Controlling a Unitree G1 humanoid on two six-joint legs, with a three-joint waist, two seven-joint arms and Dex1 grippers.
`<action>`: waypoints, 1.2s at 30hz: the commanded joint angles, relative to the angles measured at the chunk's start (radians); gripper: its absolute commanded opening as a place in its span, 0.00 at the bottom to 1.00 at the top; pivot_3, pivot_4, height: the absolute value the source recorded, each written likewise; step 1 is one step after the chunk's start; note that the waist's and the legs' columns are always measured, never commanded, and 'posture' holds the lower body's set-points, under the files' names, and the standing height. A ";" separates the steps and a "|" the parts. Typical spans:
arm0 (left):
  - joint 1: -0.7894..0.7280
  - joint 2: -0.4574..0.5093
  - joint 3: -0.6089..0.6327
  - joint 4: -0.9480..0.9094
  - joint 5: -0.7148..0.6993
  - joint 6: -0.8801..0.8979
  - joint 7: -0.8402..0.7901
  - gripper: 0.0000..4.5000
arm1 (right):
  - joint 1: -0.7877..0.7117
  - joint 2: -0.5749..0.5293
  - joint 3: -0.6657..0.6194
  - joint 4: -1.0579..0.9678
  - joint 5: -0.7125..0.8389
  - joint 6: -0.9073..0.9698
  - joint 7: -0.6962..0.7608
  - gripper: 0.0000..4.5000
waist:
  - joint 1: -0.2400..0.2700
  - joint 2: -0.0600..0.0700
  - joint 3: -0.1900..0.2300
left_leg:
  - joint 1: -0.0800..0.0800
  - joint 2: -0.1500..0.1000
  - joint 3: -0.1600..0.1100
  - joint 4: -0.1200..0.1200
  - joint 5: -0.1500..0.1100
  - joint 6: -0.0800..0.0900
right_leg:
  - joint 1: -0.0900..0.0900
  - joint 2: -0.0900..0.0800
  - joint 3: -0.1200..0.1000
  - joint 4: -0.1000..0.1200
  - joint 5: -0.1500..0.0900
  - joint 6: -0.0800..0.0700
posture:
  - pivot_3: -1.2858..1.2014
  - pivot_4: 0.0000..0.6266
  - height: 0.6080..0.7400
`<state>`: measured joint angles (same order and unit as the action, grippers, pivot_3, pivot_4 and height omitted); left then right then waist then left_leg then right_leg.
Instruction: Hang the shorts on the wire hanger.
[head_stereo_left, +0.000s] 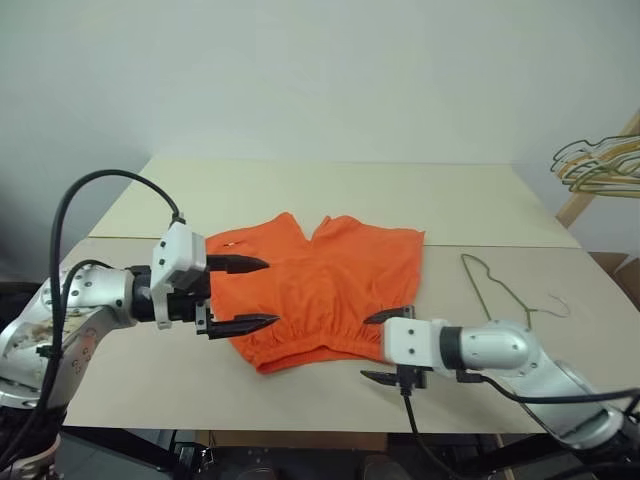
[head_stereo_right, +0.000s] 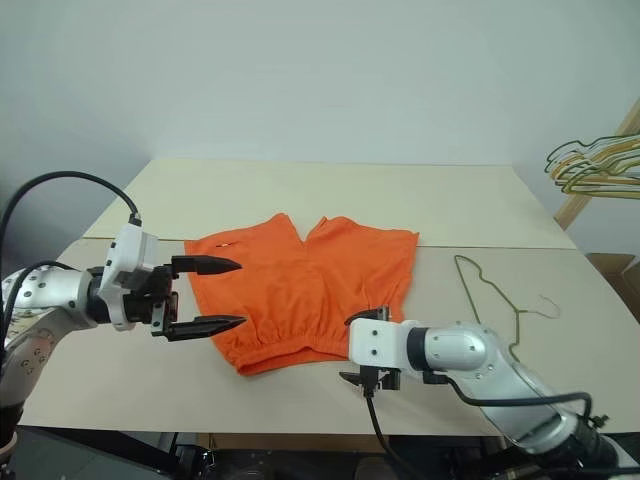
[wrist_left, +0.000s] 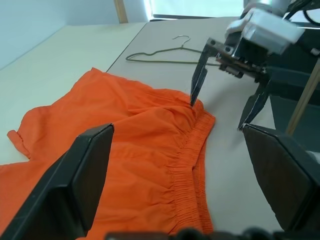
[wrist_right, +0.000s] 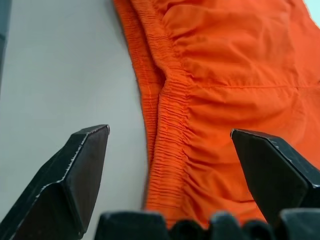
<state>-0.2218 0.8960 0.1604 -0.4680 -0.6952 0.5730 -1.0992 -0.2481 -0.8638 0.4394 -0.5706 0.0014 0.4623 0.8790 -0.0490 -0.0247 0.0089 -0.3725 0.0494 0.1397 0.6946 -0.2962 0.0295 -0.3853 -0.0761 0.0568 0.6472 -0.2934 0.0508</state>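
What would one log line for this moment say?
shorts: flat on table | wire hanger: beside, untouched | left end effector: open | right end effector: open, at waistband

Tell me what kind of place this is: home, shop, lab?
Probably a lab or test room set up for laundry practice, not a home. A bare beige table stands against a plain white wall; the table bears orange shorts and one wire hanger, and a bunch of spare hangers hangs at the side.

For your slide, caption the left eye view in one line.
Open grippers flank orange shorts flat on the table; hanger lies beside.
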 joint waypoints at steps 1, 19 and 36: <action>-0.007 0.000 0.009 -0.021 -0.007 -0.010 0.006 0.99 | -0.070 0.056 0.085 0.085 -0.106 -0.015 0.001 1.00 | -0.001 0.000 0.000 | 0.000 0.000 0.000 0.000 0.000 0.000 | 0.000 0.000 0.000 0.000 0.000 0.000 | 0.48 0.00 1.00; -0.014 -0.002 -0.003 -0.012 0.014 -0.028 0.008 1.00 | -0.107 -0.022 0.041 0.307 -0.284 -0.201 0.039 0.01 | -0.013 0.000 0.000 | -0.002 0.000 -0.001 0.001 0.001 -0.002 | -0.001 -0.001 -0.003 0.001 0.000 0.000 | 0.48 0.00 1.00; -0.016 -0.009 -0.025 -0.003 0.038 -0.055 -0.006 1.00 | -0.018 -0.206 -0.179 0.347 -0.060 -0.513 0.210 0.62 | -0.023 0.002 0.001 | -0.002 0.001 -0.002 0.001 0.001 -0.002 | 0.000 0.000 -0.002 0.001 0.000 0.000 | 0.48 0.00 1.00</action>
<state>-0.2289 0.8781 0.1248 -0.4581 -0.6607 0.5366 -1.1037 -0.2723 -1.0453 0.3249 -0.1516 -0.1375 -0.0850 1.0387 -0.0717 -0.0229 0.0100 -0.3744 0.0500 0.1382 0.6957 -0.2950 0.0276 -0.3854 -0.0766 0.0548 0.6480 -0.2934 0.0508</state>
